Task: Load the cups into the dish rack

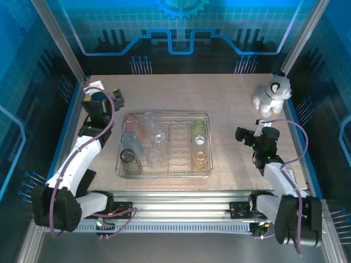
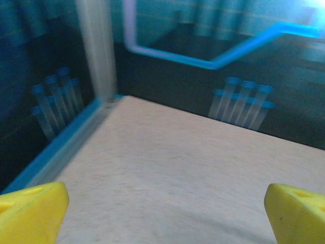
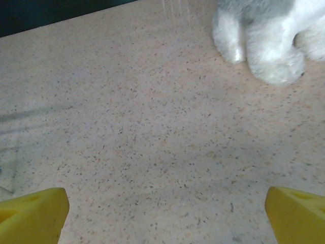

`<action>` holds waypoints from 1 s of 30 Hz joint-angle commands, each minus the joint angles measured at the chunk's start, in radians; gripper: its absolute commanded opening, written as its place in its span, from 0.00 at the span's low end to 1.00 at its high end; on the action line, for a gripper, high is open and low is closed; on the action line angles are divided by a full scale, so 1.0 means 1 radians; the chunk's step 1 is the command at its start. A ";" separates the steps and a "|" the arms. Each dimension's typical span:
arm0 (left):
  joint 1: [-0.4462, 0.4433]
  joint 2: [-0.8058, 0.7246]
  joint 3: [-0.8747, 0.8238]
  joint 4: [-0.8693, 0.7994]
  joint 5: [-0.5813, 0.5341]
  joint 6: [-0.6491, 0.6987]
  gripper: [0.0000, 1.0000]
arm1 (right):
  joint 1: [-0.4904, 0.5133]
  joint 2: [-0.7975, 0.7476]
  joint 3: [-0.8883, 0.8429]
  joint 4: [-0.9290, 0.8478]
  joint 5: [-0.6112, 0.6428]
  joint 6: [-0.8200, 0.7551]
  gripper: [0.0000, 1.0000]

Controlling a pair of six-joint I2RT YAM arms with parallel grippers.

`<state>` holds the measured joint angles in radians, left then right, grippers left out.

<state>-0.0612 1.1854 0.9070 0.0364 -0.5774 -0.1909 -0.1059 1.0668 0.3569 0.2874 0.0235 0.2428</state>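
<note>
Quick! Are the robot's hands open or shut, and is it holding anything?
Left gripper: open, holding nothing.
Right gripper: open, holding nothing.

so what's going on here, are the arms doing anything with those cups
Nothing is being handled at this moment. The cups sit inside the dish rack in the middle of the table, and I see none outside it. The left gripper and the right gripper are both open and empty, off to either side of the rack. A plush toy sits at the far right corner.
</note>
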 commanded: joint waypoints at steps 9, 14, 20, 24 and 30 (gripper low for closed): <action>0.156 0.129 -0.283 0.398 0.181 0.016 1.00 | 0.028 0.303 0.077 0.328 -0.050 -0.058 1.00; 0.186 0.091 -0.454 0.555 0.279 -0.037 1.00 | 0.046 0.332 0.115 0.298 -0.046 -0.093 1.00; 0.195 0.111 -0.609 0.733 0.438 -0.053 0.99 | 0.115 0.435 0.135 0.402 -0.036 -0.214 1.00; 0.160 0.147 -0.573 0.736 0.572 0.052 0.99 | 0.165 0.446 0.077 0.499 -0.009 -0.269 1.00; 0.145 0.245 -0.649 1.005 0.550 0.095 0.99 | 0.152 0.465 0.045 0.579 0.006 -0.247 1.00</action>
<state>0.0975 1.3643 0.3058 0.8207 -0.0826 -0.1349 0.0505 1.5284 0.3958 0.7788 0.0036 0.0177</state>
